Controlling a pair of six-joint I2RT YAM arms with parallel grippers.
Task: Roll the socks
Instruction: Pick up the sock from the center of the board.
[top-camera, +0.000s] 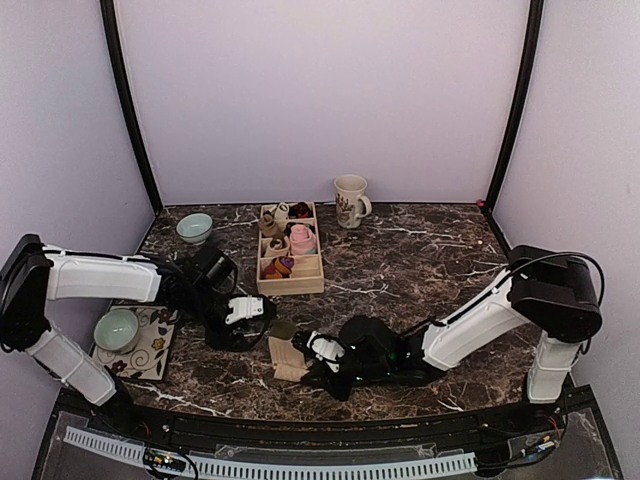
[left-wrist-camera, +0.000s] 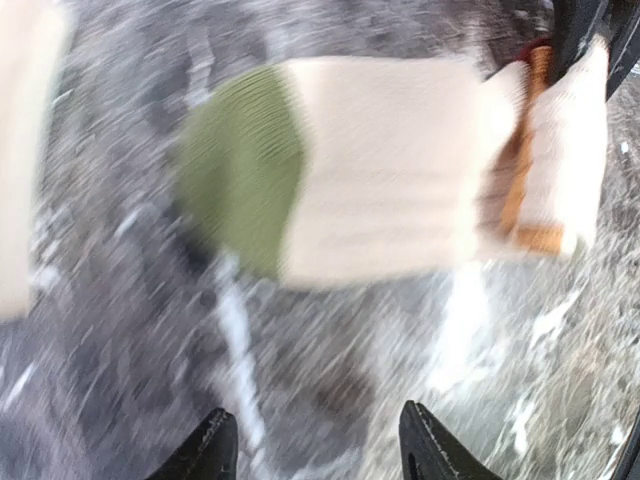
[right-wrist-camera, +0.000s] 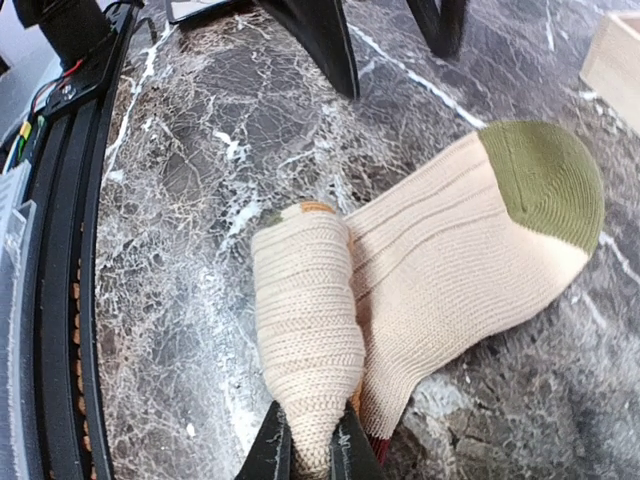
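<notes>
Beige sock (right-wrist-camera: 430, 270), green toe, on surface (right-wrist-camera: 200, 150) just in front of wooden box (top-camera: 290, 284). Right gripper (right-wrist-camera: 308, 452) clamps its rolled end; left gripper (left-wrist-camera: 318, 435) half-open, empty. Risk: thin pinch slips, roll unwinds.

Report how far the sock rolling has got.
Done: several rolled bundles sit in the wooden box. In hand: the right gripper has its fingers shut on the rolled-up end of a beige sock, while the left gripper hangs open nearby, holding nothing. Left: the sock's green toe half lies flat and unrolled on the marble table, outside the box.
</notes>
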